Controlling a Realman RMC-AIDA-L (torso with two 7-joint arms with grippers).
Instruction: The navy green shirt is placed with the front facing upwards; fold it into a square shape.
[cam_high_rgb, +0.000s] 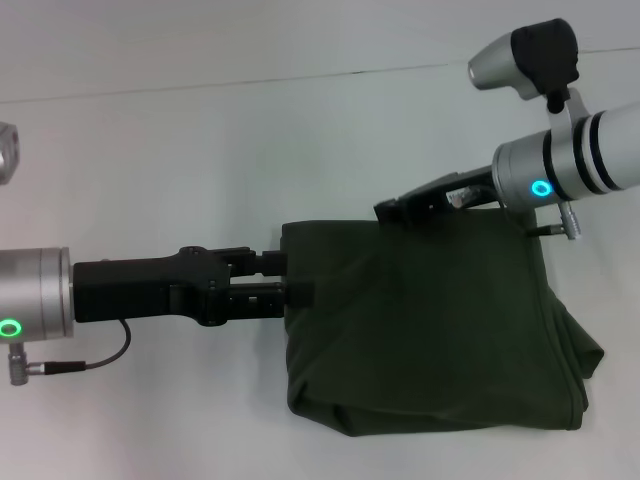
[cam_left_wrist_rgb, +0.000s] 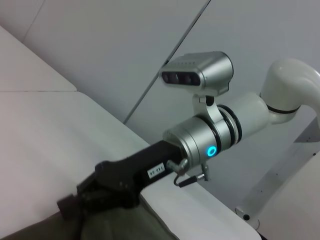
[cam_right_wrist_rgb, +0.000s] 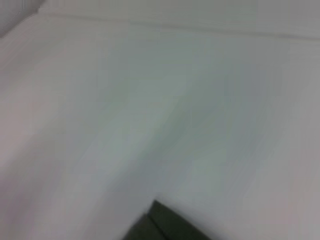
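A plain white desk (cam_high_rgb: 180, 150) fills the head view, with a faint seam running across its far part. In the left wrist view the desk edge meets a pale grey wall marked by a thin dark diagonal line.

The navy green shirt (cam_high_rgb: 430, 330) lies on the desk as a thick, roughly square bundle, plain green side up, with no lettering showing. Its layered folds bulge along the near edge and at the near corner on the robot's right.

The left hand (cam_high_rgb: 290, 280) reaches in level from the robot's left. Its black fingers meet the shirt's left edge near the far corner, one finger lying over the cloth and the other at the edge just beside it. They look open at that edge, not grasping the fabric. A thin black cable loops on the desk beside the left wrist.

The right hand (cam_high_rgb: 400, 208) comes down at a slant from the far right, its tip touching the shirt's far edge. The left wrist view shows its dark tip (cam_left_wrist_rgb: 75, 200) pressed into the green cloth (cam_left_wrist_rgb: 115, 225); whether it is clenched or released cannot be told. The right wrist view shows mostly bare desk and one dark corner, too blurred to name.
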